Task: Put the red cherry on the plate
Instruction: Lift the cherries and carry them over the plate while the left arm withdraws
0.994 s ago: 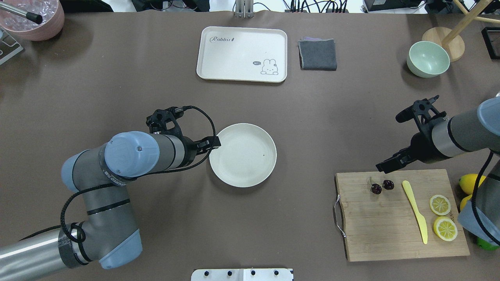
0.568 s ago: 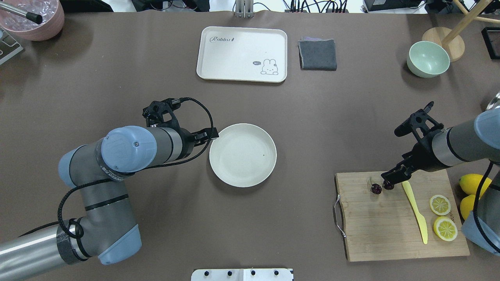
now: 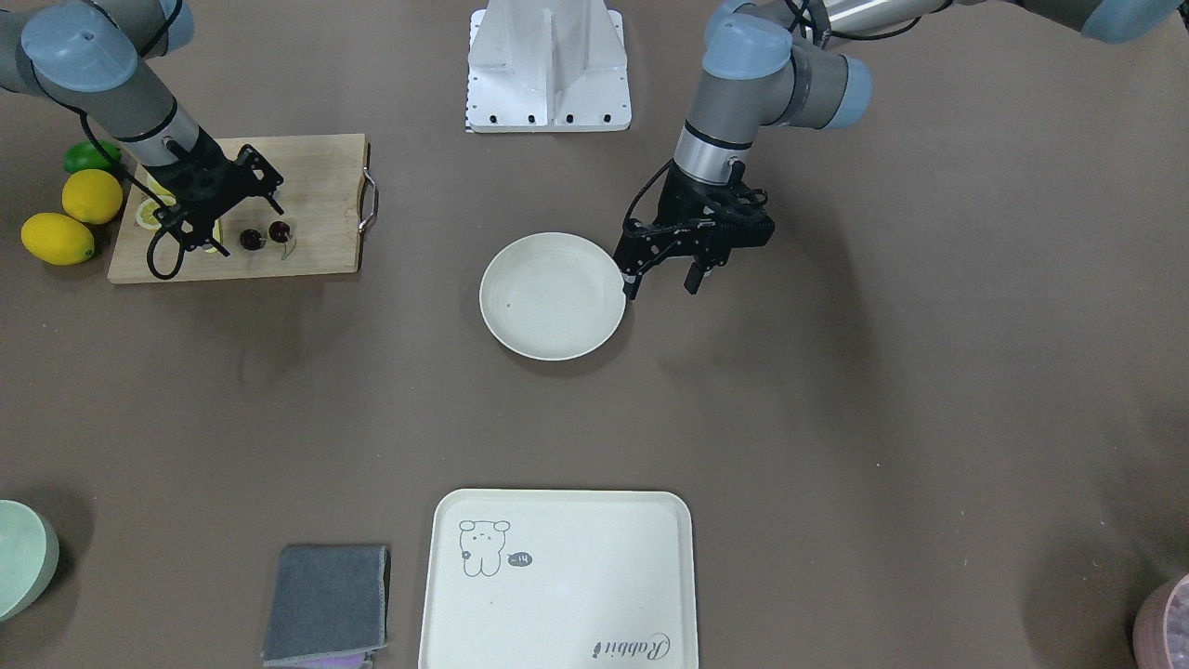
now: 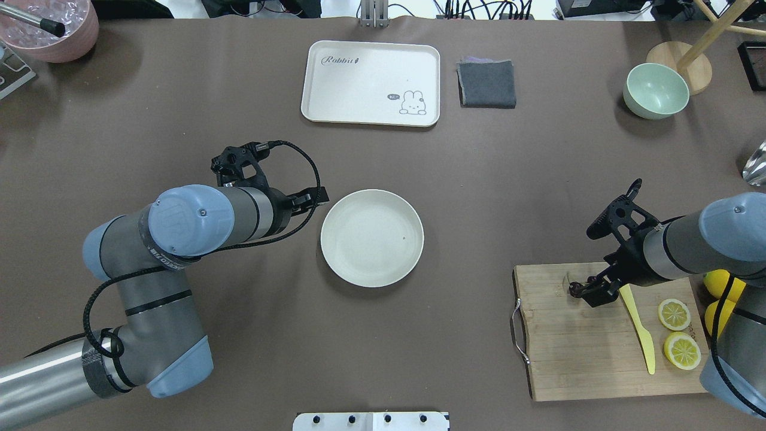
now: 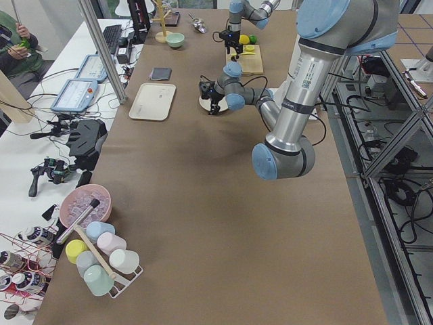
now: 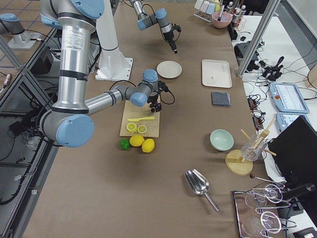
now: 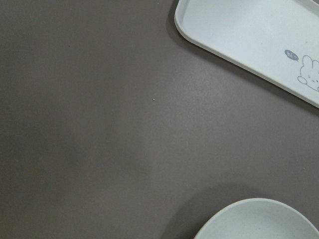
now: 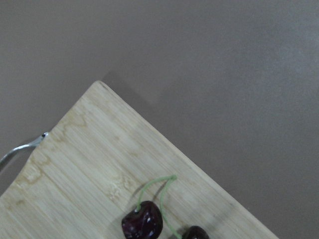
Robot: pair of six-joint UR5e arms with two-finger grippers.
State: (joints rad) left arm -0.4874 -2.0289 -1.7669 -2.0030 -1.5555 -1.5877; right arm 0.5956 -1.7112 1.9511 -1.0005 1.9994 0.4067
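Two dark cherries joined by thin green stems make up the red cherry point(image 3: 251, 239), and one round plate point(image 4: 359, 254) is seen, bare inside. One wooden cutting board point(image 4: 586, 359) carries the cherry near its far corner on the plate's side, along with one yellow knife point(image 4: 637, 326) and two lemon slices point(image 4: 674, 313). Two whole lemons point(image 3: 92, 196) and one lime point(image 3: 91, 154) lie just beside the board. One cream tray point(image 4: 359, 78), one grey cloth point(image 4: 486, 84) and one pale green bowl point(image 4: 655, 91) are set along the far side. The two fruits lie side by side, roughly along the table's length, and their stems run away from the robot and meet near the board's far edge. The right gripper point(image 4: 595, 292) is held over the pair, covering one fruit from overhead; it is spread wide. The left gripper point(image 3: 661, 282) is held with jaws apart and nothing between them, just beside the plate's rim. Everything rests on a brown table point(image 4: 508, 197) cover. Benches with screens and cables stand beyond, where part of a person point(image 5: 17, 40) is seen.
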